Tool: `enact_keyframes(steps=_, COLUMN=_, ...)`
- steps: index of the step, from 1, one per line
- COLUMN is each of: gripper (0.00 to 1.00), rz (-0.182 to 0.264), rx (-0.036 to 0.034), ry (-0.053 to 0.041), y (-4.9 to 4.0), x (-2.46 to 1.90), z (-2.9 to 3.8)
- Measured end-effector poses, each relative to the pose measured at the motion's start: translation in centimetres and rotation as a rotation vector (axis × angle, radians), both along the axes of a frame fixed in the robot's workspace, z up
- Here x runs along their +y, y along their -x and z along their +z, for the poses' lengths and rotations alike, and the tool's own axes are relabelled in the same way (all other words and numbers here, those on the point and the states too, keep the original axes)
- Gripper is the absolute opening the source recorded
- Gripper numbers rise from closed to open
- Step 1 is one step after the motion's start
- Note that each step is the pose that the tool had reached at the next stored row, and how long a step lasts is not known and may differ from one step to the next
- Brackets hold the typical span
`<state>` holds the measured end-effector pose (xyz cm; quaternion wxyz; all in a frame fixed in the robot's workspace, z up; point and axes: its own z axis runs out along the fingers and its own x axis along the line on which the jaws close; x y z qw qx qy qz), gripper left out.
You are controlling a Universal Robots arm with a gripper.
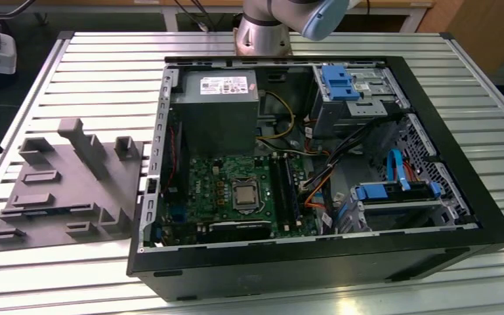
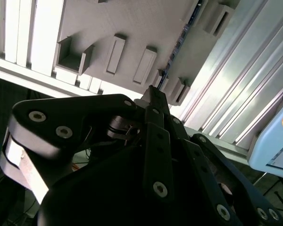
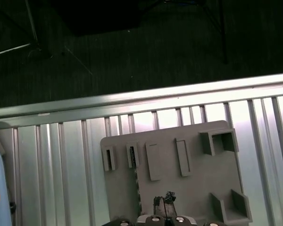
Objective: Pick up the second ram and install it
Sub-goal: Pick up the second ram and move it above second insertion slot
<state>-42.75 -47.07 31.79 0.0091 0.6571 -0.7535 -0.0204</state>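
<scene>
Table [image 1: 86, 59]: ribbed bare metal, smooth, bright with glare. Fixture plate [image 1: 60, 197]: grey plastic, matt, faintly grainy. Case [image 1: 322, 262]: black shell, dull satin; inner frame bare grey sheet metal. Power supply [image 1: 217, 111]: plain grey metal with a paper label. Board [image 1: 208, 190]: green, slight sheen. Drive clips [image 1: 337, 82]: blue glossy plastic. Gripper [image 2: 152, 94]: black matt links, shiny screw heads.

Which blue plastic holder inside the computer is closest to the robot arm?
The blue holder in the case corner right by the robot arm. The other blue holder sits at the opposite end, much farther away.
</scene>
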Motion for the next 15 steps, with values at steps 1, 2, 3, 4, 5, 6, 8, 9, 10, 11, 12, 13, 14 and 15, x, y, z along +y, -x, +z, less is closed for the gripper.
enact_keyframes(steps=1, gripper=0.11, rz=0.0, rx=0.0, ry=0.0, y=0.0, x=0.0, z=-0.07)
enact_keyframes(steps=2, gripper=0.11, rz=0.0, rx=0.0001, ry=0.0001, y=0.0, x=0.0, z=-0.14)
enact_keyframes(steps=3, gripper=0.11, rz=0.0, rx=0.0002, ry=0.0001, y=0.0, x=0.0, z=-0.2)
enact_keyframes(steps=4, gripper=0.11, rz=0.0, rx=0.0001, ry=0.0001, y=0.0, x=0.0, z=-0.26)
enact_keyframes(steps=5, gripper=0.11, rz=0.0, rx=0.0001, ry=0.0001, y=0.0, x=0.0, z=-0.3)
enact_keyframes(steps=6, gripper=0.11, rz=0.0, rx=0.0002, ry=0.0002, y=0.0, x=0.0, z=-0.33)
enact_keyframes(steps=8, gripper=0.11, rz=0.0, rx=0.0001, ry=0.0001, y=0.0, x=0.0, z=-0.4)
enact_keyframes(steps=9, gripper=0.11, rz=0.0, rx=0.0001, ry=0.0001, y=0.0, x=0.0, z=-0.43)
enact_keyframes(steps=10, gripper=0.11, rz=0.0, rx=0.0001, ry=0.0001, y=0.0, x=0.0, z=-0.47)
enact_keyframes(steps=11, gripper=0.11, rz=0.0, rx=0.0001, ry=0.0001, y=0.0, x=0.0, z=-0.5)
enact_keyframes(steps=12, gripper=0.11, rz=0.0, rx=0.0001, ry=0.0001, y=0.0, x=0.0, z=-0.53)
enact_keyframes(steps=13, gripper=0.11, rz=0.0, rx=0.0002, ry=0.0001, y=0.0, x=0.0, z=-0.56)
enact_keyframes(steps=14, gripper=0.11, rz=0.0, rx=0.0001, ry=0.0001, y=0.0, x=0.0, z=-0.6)
enact_keyframes(steps=15, gripper=0.11, rz=0.0, rx=0.0001, ry=0.0001, y=0.0, x=0.0, z=-0.63)
